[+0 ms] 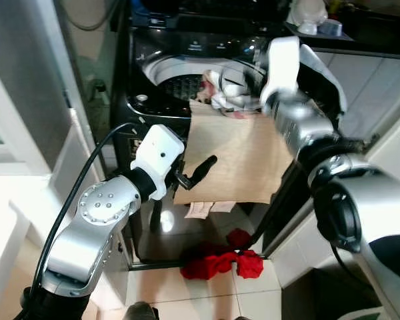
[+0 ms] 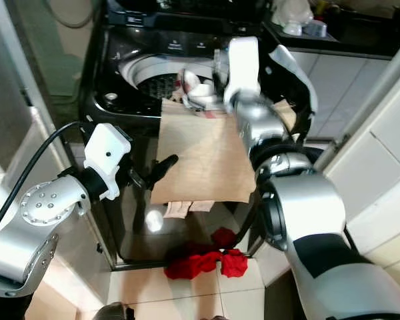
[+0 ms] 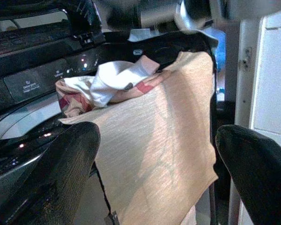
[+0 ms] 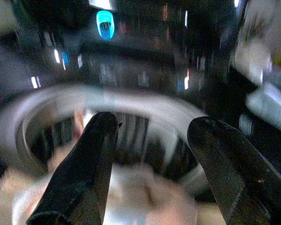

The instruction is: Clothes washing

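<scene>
We are loading the washing machine (image 1: 187, 60). The beige cloth (image 1: 230, 160) is hanging over its front rim, with a white and red bundle of clothes (image 1: 223, 93) lying on top at the opening. Our right gripper (image 4: 152, 173) is hovering over the drum with its jaws spread and empty; our left gripper (image 3: 154, 178) is waiting just before the hanging cloth, jaws also spread. The cloth looks soft and light, so we would take it at the top fold near the rim. A red garment (image 1: 220, 260) is lying on the tiled floor (image 1: 187, 287) below.
</scene>
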{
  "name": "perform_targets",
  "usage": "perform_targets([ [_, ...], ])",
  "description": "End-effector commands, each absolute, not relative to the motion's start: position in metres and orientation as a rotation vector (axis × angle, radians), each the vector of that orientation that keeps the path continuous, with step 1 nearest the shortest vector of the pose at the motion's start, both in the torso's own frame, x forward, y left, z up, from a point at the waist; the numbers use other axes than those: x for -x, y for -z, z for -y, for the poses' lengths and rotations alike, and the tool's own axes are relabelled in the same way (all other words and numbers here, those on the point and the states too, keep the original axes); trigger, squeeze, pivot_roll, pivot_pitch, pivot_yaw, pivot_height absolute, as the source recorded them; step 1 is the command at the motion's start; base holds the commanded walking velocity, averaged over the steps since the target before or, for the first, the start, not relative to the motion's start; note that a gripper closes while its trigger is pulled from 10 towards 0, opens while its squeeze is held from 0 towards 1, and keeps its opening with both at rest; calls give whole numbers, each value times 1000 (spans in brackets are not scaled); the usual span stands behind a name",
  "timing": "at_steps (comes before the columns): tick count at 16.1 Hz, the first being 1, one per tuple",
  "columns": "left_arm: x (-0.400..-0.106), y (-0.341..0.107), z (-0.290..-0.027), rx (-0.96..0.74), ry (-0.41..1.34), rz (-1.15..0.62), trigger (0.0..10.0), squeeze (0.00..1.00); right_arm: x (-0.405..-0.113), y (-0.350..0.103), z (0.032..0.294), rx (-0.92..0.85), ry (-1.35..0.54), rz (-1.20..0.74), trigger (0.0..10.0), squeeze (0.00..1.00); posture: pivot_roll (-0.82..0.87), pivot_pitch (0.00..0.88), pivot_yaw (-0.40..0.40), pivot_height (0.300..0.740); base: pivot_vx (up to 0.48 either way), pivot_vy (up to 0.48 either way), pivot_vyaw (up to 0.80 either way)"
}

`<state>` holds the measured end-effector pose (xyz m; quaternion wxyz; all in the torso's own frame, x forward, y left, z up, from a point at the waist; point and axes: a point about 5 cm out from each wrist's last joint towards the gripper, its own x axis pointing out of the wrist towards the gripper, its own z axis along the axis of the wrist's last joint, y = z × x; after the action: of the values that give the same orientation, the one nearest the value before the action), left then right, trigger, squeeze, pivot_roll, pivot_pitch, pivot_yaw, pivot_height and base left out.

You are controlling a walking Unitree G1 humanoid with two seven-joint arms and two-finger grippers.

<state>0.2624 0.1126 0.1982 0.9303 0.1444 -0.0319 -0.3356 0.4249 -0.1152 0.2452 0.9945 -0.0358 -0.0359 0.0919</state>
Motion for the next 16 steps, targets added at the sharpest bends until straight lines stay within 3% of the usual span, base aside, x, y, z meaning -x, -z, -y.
perform_targets([
  [1, -263, -202, -112, -295, 680, 75, 10000, 0, -425, -260, 117, 70, -207, 149, 10000, 0, 158, 0, -118, 740, 0, 0, 0],
  [4, -263, -200, -110, -300, 708, 67, 10000, 0, -419, -247, 118, 21, -318, 173, 10000, 0, 122, 0, -103, 740, 0, 0, 0],
  [8, -267, -198, -107, -303, 737, 58, 10000, 0, -399, -186, 138, -77, -393, -33, 10000, 0, 61, 0, -79, 740, 0, 0, 0],
  [11, -269, -199, -105, -304, 749, 58, 10000, 0, -399, -173, 145, -105, -355, -119, 10000, 0, 54, 0, -72, 740, 0, 0, 0],
  [16, -267, -199, -104, -293, 735, 64, 10000, 0, -403, -158, 126, -154, -329, -304, 10000, 0, 106, 0, -105, 740, 0, 0, 0],
])
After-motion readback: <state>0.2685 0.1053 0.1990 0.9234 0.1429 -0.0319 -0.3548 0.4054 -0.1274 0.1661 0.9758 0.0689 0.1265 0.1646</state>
